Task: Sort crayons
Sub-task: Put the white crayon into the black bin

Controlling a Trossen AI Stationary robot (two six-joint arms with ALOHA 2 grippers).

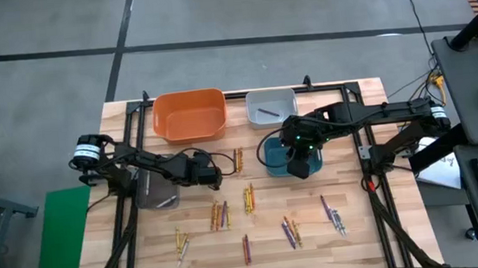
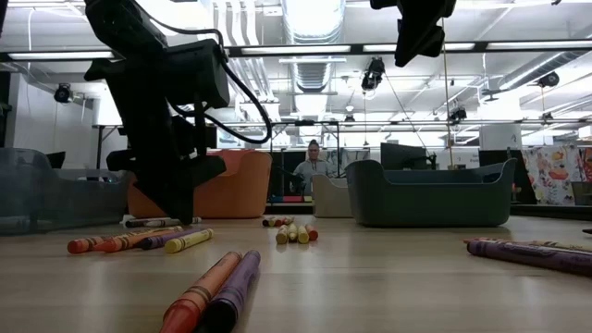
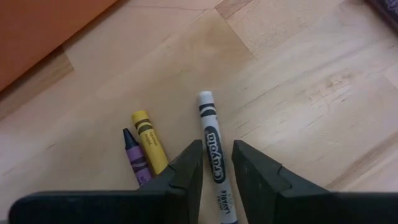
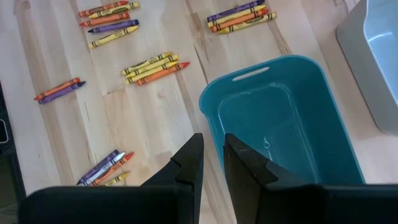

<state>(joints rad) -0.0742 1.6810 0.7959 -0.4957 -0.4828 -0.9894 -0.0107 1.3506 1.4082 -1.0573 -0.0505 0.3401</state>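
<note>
A white crayon [image 3: 214,149] lies on the wooden table between the fingers of my left gripper [image 3: 216,171], which stands open and low over it with a thin gap on each side. A yellow crayon [image 3: 149,140] and a purple crayon [image 3: 135,158] lie right beside it. In the high view the left gripper [image 1: 210,169] is over that small crayon group [image 1: 238,158]. My right gripper [image 1: 298,162] hovers over the teal bin [image 1: 271,153], fingers slightly open with nothing between them. More crayons [image 1: 249,198] lie scattered over the table's front half.
An orange bin [image 1: 190,115] and a pale grey bin [image 1: 271,107] stand at the back, and a dark grey bin [image 1: 157,191] sits under the left arm. Crayon clusters [image 4: 152,65] lie near the teal bin [image 4: 280,124]. A person [image 2: 313,166] sits beyond the table.
</note>
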